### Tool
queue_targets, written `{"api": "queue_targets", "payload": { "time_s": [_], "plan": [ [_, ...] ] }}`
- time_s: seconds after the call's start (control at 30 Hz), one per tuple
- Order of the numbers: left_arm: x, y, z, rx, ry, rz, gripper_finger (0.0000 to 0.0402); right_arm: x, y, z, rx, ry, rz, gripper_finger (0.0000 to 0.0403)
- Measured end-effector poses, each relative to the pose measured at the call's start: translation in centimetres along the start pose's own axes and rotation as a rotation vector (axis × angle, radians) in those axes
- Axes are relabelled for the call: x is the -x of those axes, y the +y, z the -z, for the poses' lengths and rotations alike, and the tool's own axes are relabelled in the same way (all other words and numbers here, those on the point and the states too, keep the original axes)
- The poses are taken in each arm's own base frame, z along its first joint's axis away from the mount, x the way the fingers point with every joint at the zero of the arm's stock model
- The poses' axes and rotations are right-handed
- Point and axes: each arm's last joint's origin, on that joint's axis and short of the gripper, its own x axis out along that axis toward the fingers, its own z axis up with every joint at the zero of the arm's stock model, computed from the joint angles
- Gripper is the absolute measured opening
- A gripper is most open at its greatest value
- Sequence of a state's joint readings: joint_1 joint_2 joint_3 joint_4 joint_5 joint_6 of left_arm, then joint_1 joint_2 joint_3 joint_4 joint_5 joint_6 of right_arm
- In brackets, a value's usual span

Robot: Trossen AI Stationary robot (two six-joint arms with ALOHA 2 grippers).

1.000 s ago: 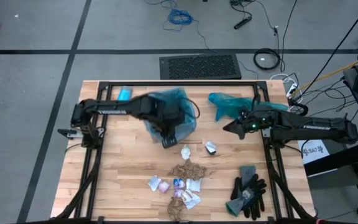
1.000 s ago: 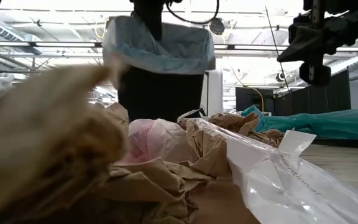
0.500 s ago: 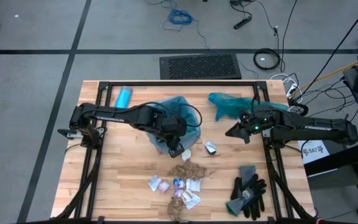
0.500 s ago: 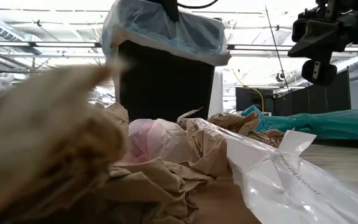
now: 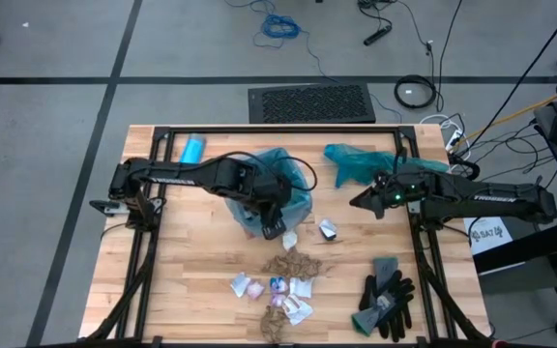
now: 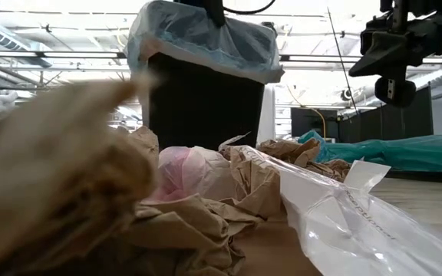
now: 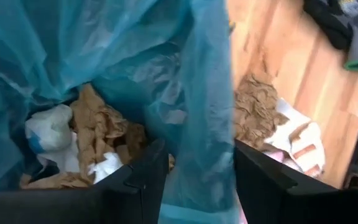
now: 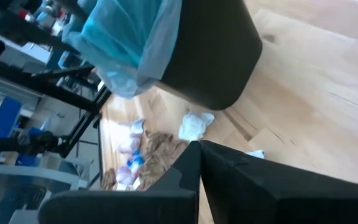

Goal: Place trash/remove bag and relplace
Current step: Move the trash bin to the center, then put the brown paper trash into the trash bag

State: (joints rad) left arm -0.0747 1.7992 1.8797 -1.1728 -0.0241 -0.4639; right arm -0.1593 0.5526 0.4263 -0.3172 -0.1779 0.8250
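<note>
A black bin [image 5: 280, 230] lined with the pale blue bag [image 5: 277, 174] stands mid-table, its rim slanted in the low view [image 6: 206, 46]. My left gripper [image 7: 197, 165] is open over the bin's near rim. One finger [image 7: 138, 183] is inside the bag and the other [image 7: 269, 186] is outside the bin. Brown and white trash [image 7: 92, 134] lies in the bag. More trash [image 5: 283, 275] lies on the table near the front edge. My right gripper [image 8: 199, 163] is shut, holds nothing and hangs right of the bin [image 5: 358, 201].
A teal-green bag [image 5: 356, 159] lies at the far right. Black-and-grey gloves [image 5: 387, 295] sit at the near right, and a light-blue bottle [image 5: 193, 148] at the far left. A white wad [image 5: 289, 236] and a silvery wrapper [image 5: 328, 229] lie right of the bin.
My left gripper has moved toward the table's right and near edge, and the bin has shifted with it. In the low view the bin now stands closer and larger. It has hardly moved in the last half second.
</note>
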Motion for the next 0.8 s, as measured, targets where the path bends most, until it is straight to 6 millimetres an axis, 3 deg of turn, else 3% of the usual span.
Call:
{"api": "queue_targets", "payload": {
  "time_s": [0.43,0.67,0.8],
  "plan": [
    [2.5,0.3,-0.6,0.015,-0.003,0.033,0.0171,0.0,0.3,-0.5,-0.036,-0.073,-0.014,0.0000],
    [5.2,-1.1,-1.1,-0.025,-0.094,0.093,0.0171,0.0,0.4,-0.4,-0.036,-0.047,-0.031,0.0000],
    [7.3,-2.0,0.1,-0.076,-0.120,0.048,0.0171,0.1,0.8,-0.4,-0.026,-0.038,-0.047,0.0000]
  ]
}}
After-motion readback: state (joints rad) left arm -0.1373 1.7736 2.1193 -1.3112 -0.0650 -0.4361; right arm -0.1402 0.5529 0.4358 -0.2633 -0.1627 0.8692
